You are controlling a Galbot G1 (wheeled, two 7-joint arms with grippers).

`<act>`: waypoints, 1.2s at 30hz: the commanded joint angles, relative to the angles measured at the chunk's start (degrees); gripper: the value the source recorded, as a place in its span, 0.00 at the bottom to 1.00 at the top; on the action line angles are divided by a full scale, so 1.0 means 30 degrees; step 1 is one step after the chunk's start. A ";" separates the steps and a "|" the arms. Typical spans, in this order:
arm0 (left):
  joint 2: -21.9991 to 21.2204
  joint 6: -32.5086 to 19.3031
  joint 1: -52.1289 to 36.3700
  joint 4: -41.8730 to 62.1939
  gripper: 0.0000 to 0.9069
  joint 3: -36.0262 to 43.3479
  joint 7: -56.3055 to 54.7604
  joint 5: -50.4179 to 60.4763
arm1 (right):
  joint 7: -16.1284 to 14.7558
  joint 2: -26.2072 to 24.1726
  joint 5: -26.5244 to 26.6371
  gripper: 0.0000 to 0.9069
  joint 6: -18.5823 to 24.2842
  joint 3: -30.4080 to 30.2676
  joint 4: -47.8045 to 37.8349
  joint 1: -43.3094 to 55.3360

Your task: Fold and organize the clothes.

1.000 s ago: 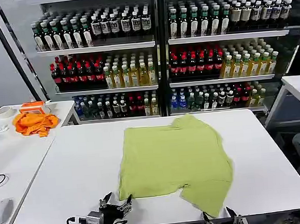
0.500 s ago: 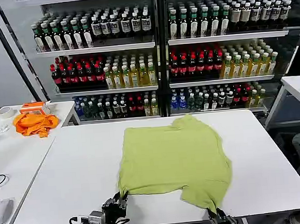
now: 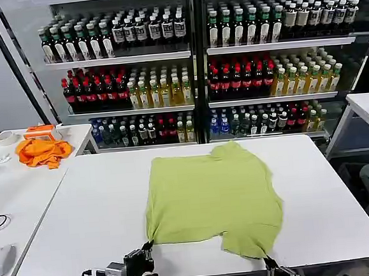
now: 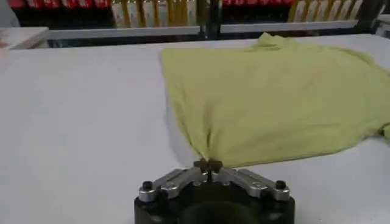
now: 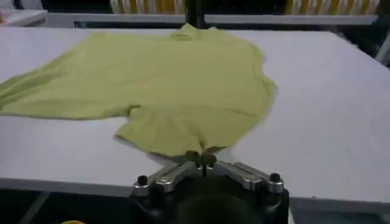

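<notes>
The lime-green T-shirt (image 3: 211, 196) lies flat and soft on the smooth white bench (image 3: 82, 216), a bit rumpled at its far sleeve, plain side up. At the near edge the left tool (image 4: 208, 165) has its fingers pressed together on the shirt's near-left corner, drawing the cloth into a pinched point. The right tool (image 5: 202, 159) is likewise clamped on the near-right corner, beside the short sleeve. An orange cloth (image 3: 43, 151) sits crumpled on the side bench, well apart.
</notes>
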 commanded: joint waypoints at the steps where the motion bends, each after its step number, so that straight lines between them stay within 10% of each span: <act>1: 0.0117 -0.0382 0.1340 -0.2758 0.02 -0.1218 0.0055 -0.0034 | -0.0044 -0.0119 -0.0379 0.00 0.0457 0.0460 0.1796 -0.1391; 23: 0.1116 -0.0744 0.0757 -0.2088 0.02 -0.2176 0.0068 -0.0836 | 0.0111 -0.0998 0.0100 0.00 0.0145 0.0503 0.0522 0.0636; 24: 0.1076 -0.0767 0.0791 -0.1991 0.02 -0.2101 0.0072 -0.0804 | 0.0159 -0.0887 0.0079 0.62 0.0034 0.0095 0.0257 0.0481; 25: 0.1050 -0.0781 0.0813 -0.1961 0.02 -0.2063 0.0075 -0.0787 | 0.0204 -0.0790 0.0032 1.00 -0.0014 -0.0176 0.0055 0.0392; 36: 0.0750 -0.0825 0.0911 -0.1986 0.02 -0.1743 0.0096 -0.0586 | 0.0312 0.0723 -0.0519 1.00 0.0407 -0.3181 -0.1882 0.0082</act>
